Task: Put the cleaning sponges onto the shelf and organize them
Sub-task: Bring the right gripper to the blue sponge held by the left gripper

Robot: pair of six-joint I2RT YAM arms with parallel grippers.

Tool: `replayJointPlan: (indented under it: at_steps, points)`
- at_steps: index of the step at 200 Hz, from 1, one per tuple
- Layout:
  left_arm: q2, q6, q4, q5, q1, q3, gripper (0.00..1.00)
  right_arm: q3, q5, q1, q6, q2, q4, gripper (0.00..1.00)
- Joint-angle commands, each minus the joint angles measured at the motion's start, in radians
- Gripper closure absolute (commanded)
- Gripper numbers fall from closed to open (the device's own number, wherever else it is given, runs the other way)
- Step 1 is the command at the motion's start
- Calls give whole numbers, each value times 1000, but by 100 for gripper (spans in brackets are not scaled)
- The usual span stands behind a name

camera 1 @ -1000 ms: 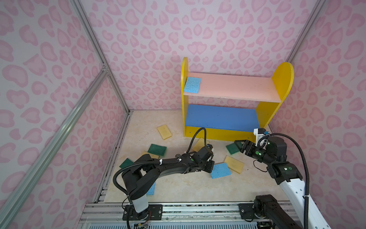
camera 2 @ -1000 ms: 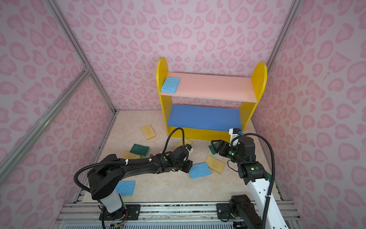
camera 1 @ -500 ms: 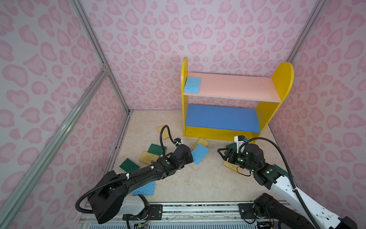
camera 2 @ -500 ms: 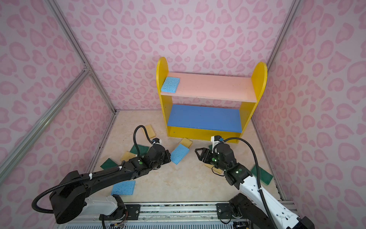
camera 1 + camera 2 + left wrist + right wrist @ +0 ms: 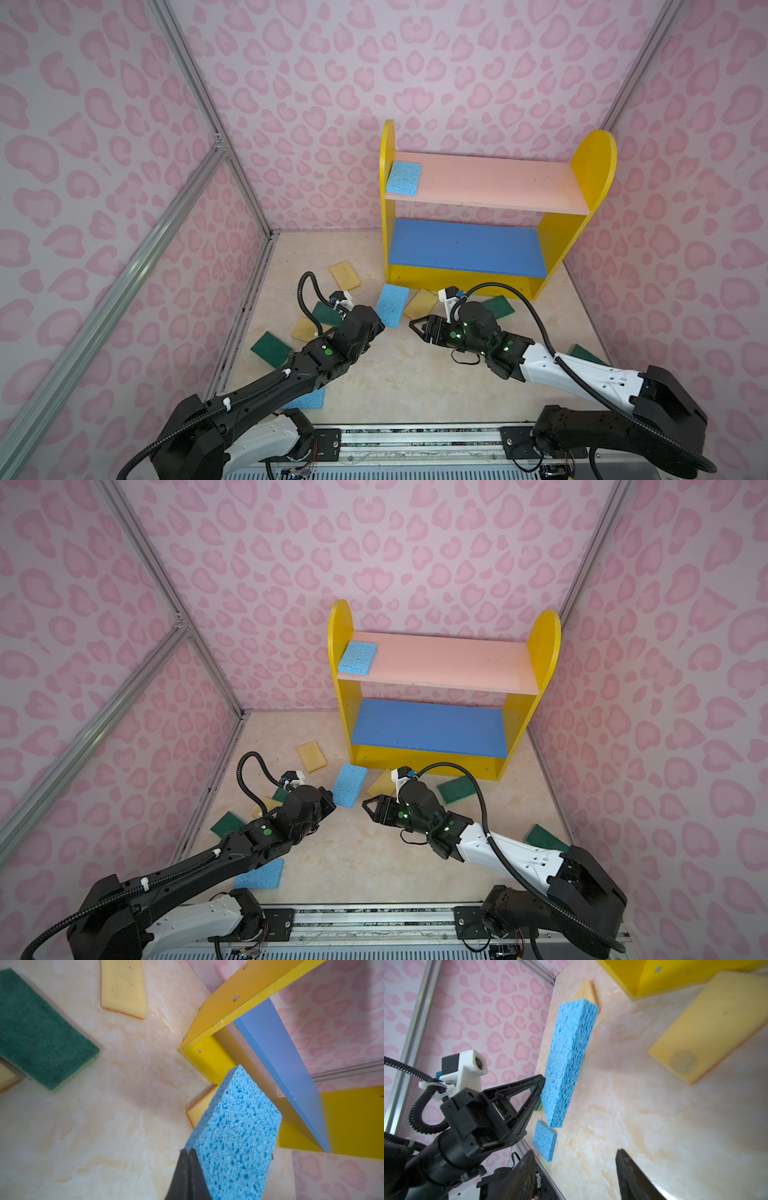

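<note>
My left gripper [image 5: 380,325] is shut on the near end of a light blue sponge [image 5: 392,305], held tilted well above the floor in front of the shelf [image 5: 594,174]. In the left wrist view its fingers [image 5: 188,1159] are pressed together at the blue sponge's [image 5: 232,1136] edge. My right gripper [image 5: 415,328] stands open and empty to the right of that sponge, pointing at it; the same gripper [image 5: 575,1152] shows nothing held between its fingers. Another blue sponge [image 5: 403,178] lies at the pink board's left end.
Loose on the floor are yellow sponges [image 5: 345,275] [image 5: 422,303] [image 5: 305,330], green sponges [image 5: 498,307] [image 5: 270,349] [image 5: 586,355] and a blue sponge [image 5: 307,401] under the left arm. Pink walls close in on three sides.
The left gripper has lifted the blue sponge off the floor and carried it left and toward the shelf. The right gripper has swung left to the middle, its jaws narrowing a little.
</note>
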Motion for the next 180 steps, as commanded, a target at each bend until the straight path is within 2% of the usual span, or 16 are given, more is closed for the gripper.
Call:
replayJointPlan:
  at_steps: [1,97,153,180]
  points:
    - [-5,-22,-15,-26,7,9,96,46,-26,26,11,63,102,37]
    - [-61,-7,-27,-33,18,10,96,147,-32,49,40,208,115,41]
    - [-73,0,-30,-21,23,12,96,185,-37,48,51,247,131,54]
    - [-84,10,-34,-22,26,15,96,204,-43,46,55,266,132,64]
